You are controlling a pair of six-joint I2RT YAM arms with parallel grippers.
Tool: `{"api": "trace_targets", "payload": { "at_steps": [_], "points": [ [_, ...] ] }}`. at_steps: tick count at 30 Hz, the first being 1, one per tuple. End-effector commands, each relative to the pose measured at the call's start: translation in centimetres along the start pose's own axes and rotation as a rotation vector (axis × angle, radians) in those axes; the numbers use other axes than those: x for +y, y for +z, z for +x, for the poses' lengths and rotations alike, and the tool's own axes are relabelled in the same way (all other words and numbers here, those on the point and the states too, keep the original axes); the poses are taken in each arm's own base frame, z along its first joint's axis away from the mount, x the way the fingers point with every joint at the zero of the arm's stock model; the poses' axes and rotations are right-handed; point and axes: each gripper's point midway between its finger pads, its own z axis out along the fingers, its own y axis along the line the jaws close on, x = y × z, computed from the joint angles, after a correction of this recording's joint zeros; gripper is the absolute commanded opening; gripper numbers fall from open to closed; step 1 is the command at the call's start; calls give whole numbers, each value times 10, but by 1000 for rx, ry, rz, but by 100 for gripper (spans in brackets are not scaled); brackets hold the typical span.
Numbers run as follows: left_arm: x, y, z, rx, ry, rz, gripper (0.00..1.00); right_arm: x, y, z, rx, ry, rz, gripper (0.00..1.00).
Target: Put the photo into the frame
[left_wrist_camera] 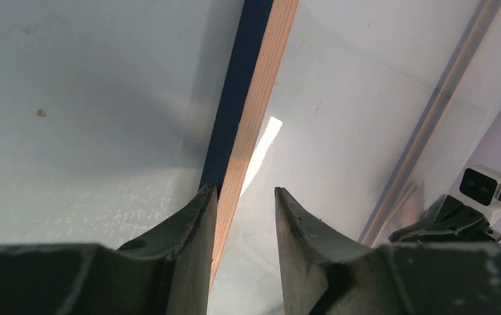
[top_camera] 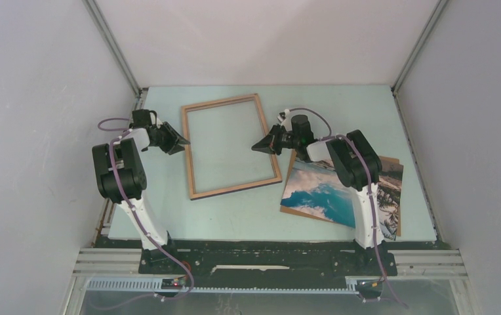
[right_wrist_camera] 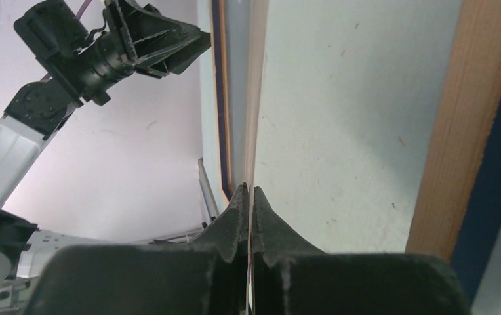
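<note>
From above, the frame (top_camera: 235,186) was seen lying flat on the table (top_camera: 340,105), wood face up, with the table showing through its opening. The photo (top_camera: 317,190) lay picture side up outside the frame, just right of its near right corner, partly hidden under the right arm. The left gripper (top_camera: 183,141) was set at the frame's left rail. The right gripper (top_camera: 256,147) was held over the right rail, with its tip inside the opening. Both forearms were held low, pointing inward at each other.

In the left wrist view, the left gripper (left_wrist_camera: 244,197) was seen with its fingers apart, astride a rail of the frame (left_wrist_camera: 254,98). The rail's navy side met one fingertip (left_wrist_camera: 203,210), while the other finger stood clear of the wood.

In the right wrist view, the right gripper (right_wrist_camera: 248,197) was seen with its fingers pressed together. A thin pale edge ran up from the tips; what it was could not be told. A wood rail of the frame (right_wrist_camera: 458,131) was seen at the right, and the left gripper (right_wrist_camera: 189,42) at the upper left.
</note>
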Motion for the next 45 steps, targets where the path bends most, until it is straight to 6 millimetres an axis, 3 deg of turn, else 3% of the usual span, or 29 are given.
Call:
{"api": "trace_targets", "payload": {
  "at_steps": [1,12,24,29,33,37,41,45],
  "points": [
    [-8,-2,4,12,2,44,40,26,-4,5,78,-21,-89,0],
    [-8,-1,4,15,4,43,40,33,-7,2,109,18,-180,0],
    [-10,-2,5,17,4,47,41,21,7,2,94,-29,-111,0],
    [-13,-6,4,4,12,48,49,15,6,0,68,-81,-5,27],
    [-16,-19,-2,-42,35,22,69,13,1,-4,38,-115,100,46],
    [-27,-48,-14,-137,88,-11,84,11,-6,-8,26,-167,243,63],
    [-43,-70,-16,-194,125,15,88,8,-23,-13,11,-213,421,79],
    [-69,-83,-6,-201,152,95,89,2,-40,-12,21,-247,587,96]
  ]
}}
